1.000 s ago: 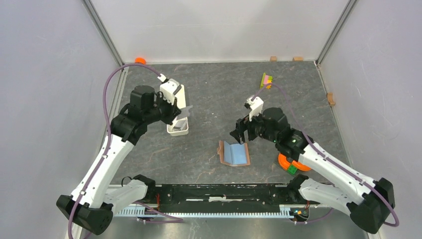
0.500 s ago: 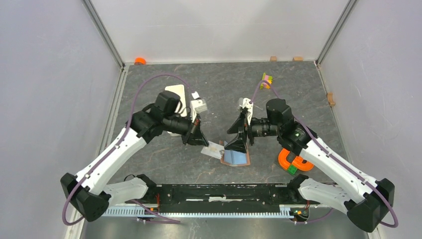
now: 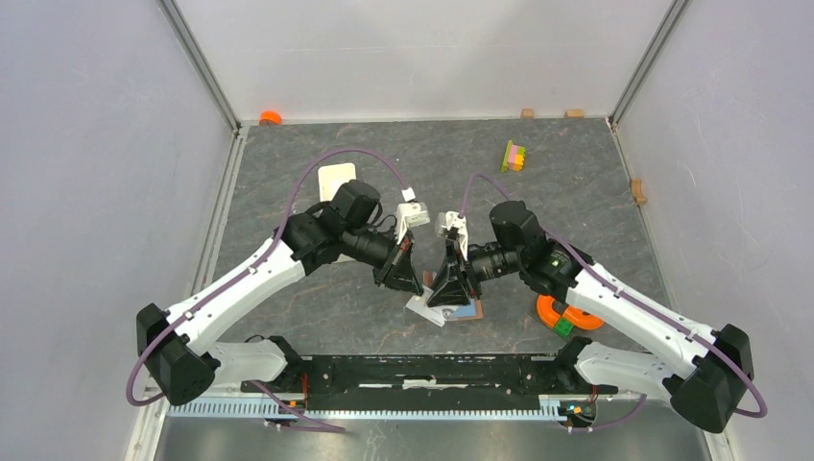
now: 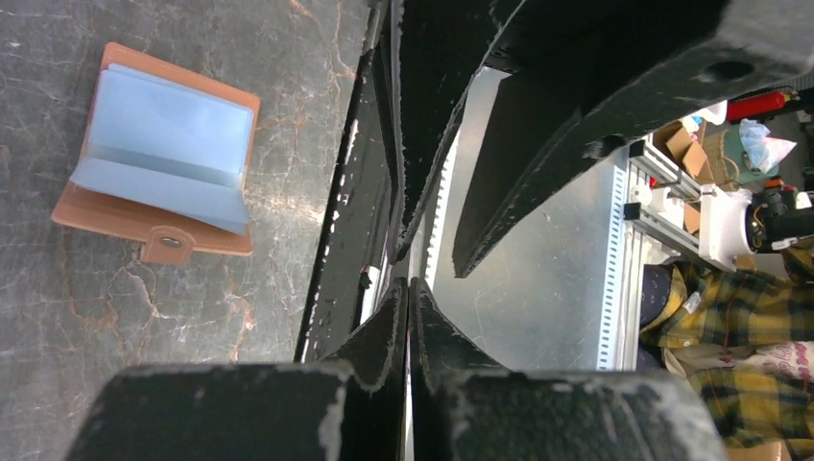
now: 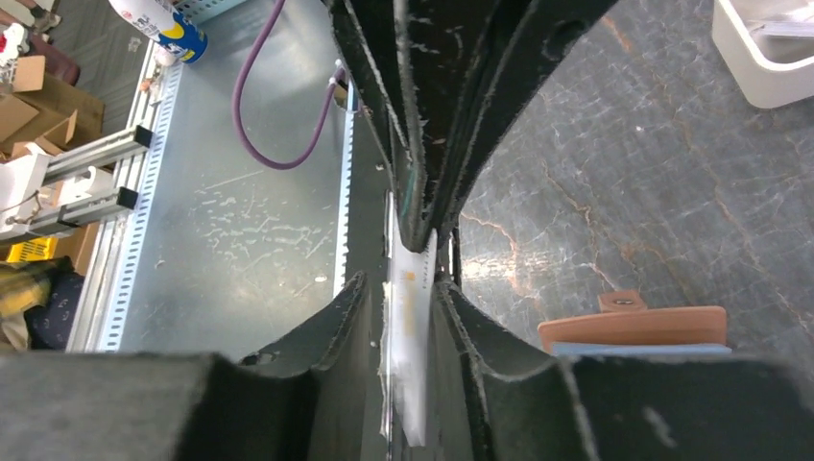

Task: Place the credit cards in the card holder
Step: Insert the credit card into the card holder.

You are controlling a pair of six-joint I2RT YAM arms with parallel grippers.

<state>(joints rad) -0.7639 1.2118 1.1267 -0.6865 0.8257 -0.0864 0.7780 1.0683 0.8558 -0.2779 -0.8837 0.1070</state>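
The card holder (image 4: 158,163) lies open on the table, reddish-brown with pale blue sleeves; from above only its edge (image 3: 468,309) shows under the right arm. My left gripper (image 3: 408,279) is shut on a pale credit card (image 3: 425,307), which appears edge-on as a thin line between its jaws (image 4: 410,283). My right gripper (image 3: 449,288) faces it from the right. In the right wrist view the credit card (image 5: 408,365) stands between my right gripper (image 5: 398,288) jaws. They are close on both sides, with a thin gap on the left. The holder (image 5: 634,327) lies just beside.
A white tray (image 3: 336,178) sits behind the left arm, its corner (image 5: 768,58) also in the right wrist view. An orange object (image 3: 562,315) lies under the right forearm, a coloured block stack (image 3: 514,156) at the back and an orange cap (image 3: 271,117) in the far left corner.
My left arm has swung from the white tray to the middle, carrying the card. My right gripper has risen a little and its jaws have narrowed around the card.
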